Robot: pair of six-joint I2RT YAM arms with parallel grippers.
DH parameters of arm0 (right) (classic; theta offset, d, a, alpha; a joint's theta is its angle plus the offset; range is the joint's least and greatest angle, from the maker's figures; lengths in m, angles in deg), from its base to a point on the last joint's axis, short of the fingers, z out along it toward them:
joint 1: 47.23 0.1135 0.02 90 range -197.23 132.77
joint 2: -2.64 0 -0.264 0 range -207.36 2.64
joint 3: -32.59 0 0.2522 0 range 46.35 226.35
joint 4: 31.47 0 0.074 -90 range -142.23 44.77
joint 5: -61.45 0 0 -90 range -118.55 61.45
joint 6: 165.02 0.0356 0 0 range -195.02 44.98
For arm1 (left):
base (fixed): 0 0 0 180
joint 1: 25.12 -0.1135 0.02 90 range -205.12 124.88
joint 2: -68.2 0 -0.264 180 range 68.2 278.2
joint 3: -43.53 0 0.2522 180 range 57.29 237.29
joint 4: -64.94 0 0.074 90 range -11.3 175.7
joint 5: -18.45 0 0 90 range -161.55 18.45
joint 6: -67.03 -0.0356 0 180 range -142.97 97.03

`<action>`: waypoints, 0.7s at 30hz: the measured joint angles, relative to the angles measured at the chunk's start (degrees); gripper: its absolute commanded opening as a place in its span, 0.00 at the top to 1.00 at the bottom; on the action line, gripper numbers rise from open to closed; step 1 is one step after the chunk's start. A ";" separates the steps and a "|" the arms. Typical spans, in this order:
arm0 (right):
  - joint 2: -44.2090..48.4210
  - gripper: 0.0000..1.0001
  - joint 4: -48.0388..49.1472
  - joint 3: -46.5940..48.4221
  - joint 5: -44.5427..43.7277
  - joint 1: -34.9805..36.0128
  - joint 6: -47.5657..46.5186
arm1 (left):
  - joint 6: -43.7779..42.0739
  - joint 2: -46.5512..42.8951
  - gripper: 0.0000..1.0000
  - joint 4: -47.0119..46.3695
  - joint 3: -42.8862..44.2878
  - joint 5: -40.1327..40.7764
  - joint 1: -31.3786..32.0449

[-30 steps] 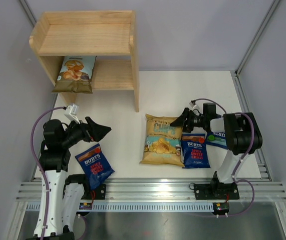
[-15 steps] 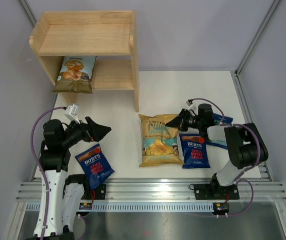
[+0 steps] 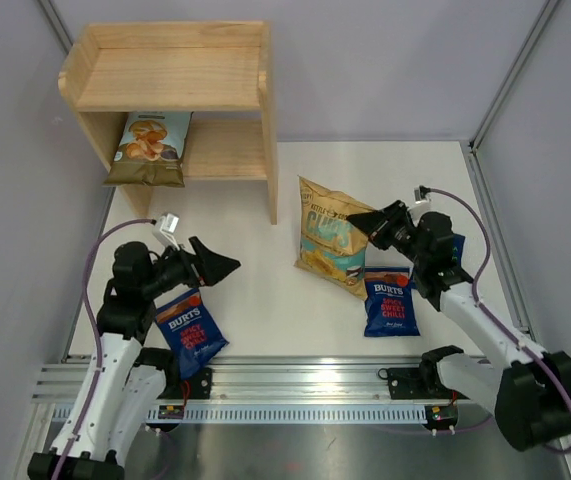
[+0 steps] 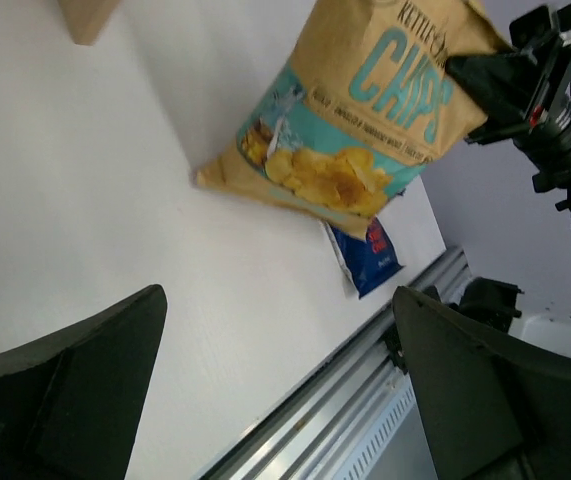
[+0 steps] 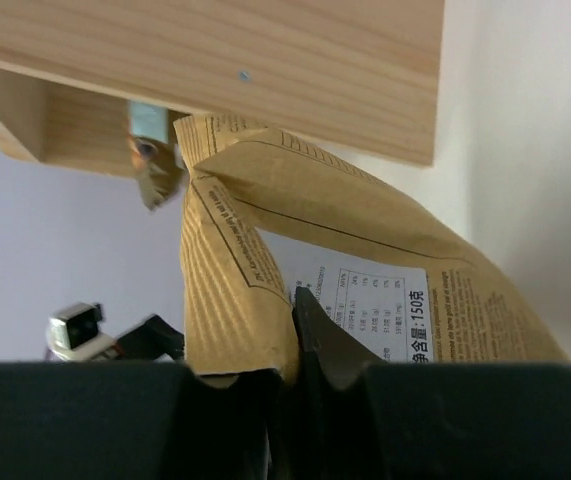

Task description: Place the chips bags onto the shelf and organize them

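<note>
My right gripper [image 3: 363, 223] is shut on the right edge of the large yellow chips bag [image 3: 327, 235], which hangs tilted above the table just right of the shelf [image 3: 165, 75]. In the right wrist view the fingers [image 5: 320, 330] pinch the bag's fold [image 5: 235, 270] below the shelf's wood [image 5: 265, 50]. A light-blue and brown bag [image 3: 148, 145] lies on the lower tier. One dark-blue Burts bag [image 3: 190, 328] lies beside my open, empty left gripper [image 3: 223, 266]. Another [image 3: 389, 300] lies under the right arm. A third blue bag [image 3: 453, 248] is mostly hidden behind it.
An aluminium rail [image 3: 295, 380] runs along the table's near edge, by both arm bases. Grey walls and frame posts [image 3: 510, 75] close in the sides and back. The left wrist view shows the yellow bag [image 4: 365, 130] and right arm [image 4: 545, 90] across white tabletop.
The right gripper closed on the yellow bag and lifted it off the table, up and back toward the shelf. The left arm shifted slightly right, still open.
</note>
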 measured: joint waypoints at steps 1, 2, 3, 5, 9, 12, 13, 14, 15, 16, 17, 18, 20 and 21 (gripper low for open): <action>2.84 0.81 -1.38 0.00 -1.51 0.07 0.79 | 1.40 0.11 0.01 -2.45 -1.09 0.61 2.43; 5.51 0.82 -2.67 0.07 -2.99 0.04 1.53 | 3.21 0.35 0.01 -5.11 -2.29 1.31 4.90; 7.96 0.82 -4.44 0.39 -4.48 0.04 2.14 | 5.22 0.44 0.01 -8.33 -3.67 1.97 7.02; 11.28 0.82 -7.82 1.75 -6.43 0.04 2.78 | 9.16 0.72 0.01 -15.34 -7.26 3.32 10.47; 14.43 0.82 -13.99 7.48 -8.02 0.07 3.52 | 17.09 2.60 0.01 -31.39 -14.84 6.40 15.61; 15.06 0.83 -15.87 11.21 -7.96 0.11 4.37 | 20.87 6.67 0.01 -41.68 -17.38 9.44 20.94; 15.28 0.84 -16.11 12.17 -7.78 0.11 5.03 | 21.62 8.07 0.01 -45.18 -17.66 10.45 23.12; 15.63 0.85 -16.20 12.87 -7.72 0.11 5.86 | 22.10 9.51 0.01 -48.78 -17.66 11.69 25.29; 16.09 0.85 -16.22 13.25 -7.74 0.15 6.62 | 22.36 10.60 0.01 -51.58 -17.66 12.46 26.67; 16.65 0.86 -16.20 13.38 -7.76 0.20 7.61 | 22.88 12.22 0.01 -55.76 -17.70 13.70 28.96; 17.18 0.86 -16.28 13.42 -7.78 0.22 8.33 | 23.17 13.42 0.01 -58.77 -17.70 14.53 30.27; 17.81 0.86 -16.52 13.44 -7.85 0.22 9.25 | 23.56 15.02 0.01 -62.64 -17.79 15.72 31.69; 18.86 0.86 -16.68 13.64 -7.91 0.22 10.86 | 24.35 17.90 0.01 -68.96 -18.03 18.60 34.21; 19.06 0.86 -16.65 14.08 -7.87 0.22 11.54 | 24.65 19.56 0.01 -72.02 -18.03 20.15 35.58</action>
